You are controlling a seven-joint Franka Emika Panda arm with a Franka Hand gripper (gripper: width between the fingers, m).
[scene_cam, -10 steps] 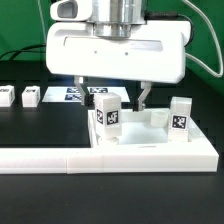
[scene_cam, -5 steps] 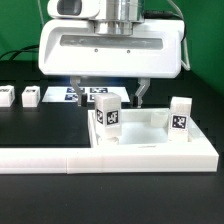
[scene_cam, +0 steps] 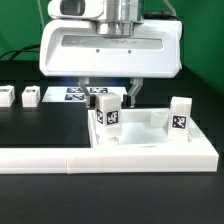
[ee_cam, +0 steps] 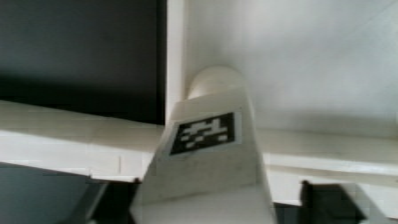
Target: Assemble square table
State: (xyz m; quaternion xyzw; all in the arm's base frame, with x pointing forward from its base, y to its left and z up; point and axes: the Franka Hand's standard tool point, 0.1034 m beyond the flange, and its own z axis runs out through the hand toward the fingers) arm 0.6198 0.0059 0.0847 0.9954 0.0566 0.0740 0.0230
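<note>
— Where is the short white plastic block leg [scene_cam: 107, 113]?
— It stands upright in the corner of the white square plastic tray-like tabletop [scene_cam: 150, 150], on the exterior view's left, directly beneath the gripper [scene_cam: 110, 97].
— Gripped?
— No. The jaws stand partly apart, one finger [scene_cam: 133, 93] on each side of its top, with a gap showing.

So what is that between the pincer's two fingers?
A white tagged leg, upright on the tabletop. The exterior view shows the pincer with its fingers on either side of it.

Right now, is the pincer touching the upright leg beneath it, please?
Cannot tell: the exterior view shows pincer straddling leg, gaps unclear; wrist view shows the leg between the pincer's fingertips.
</note>
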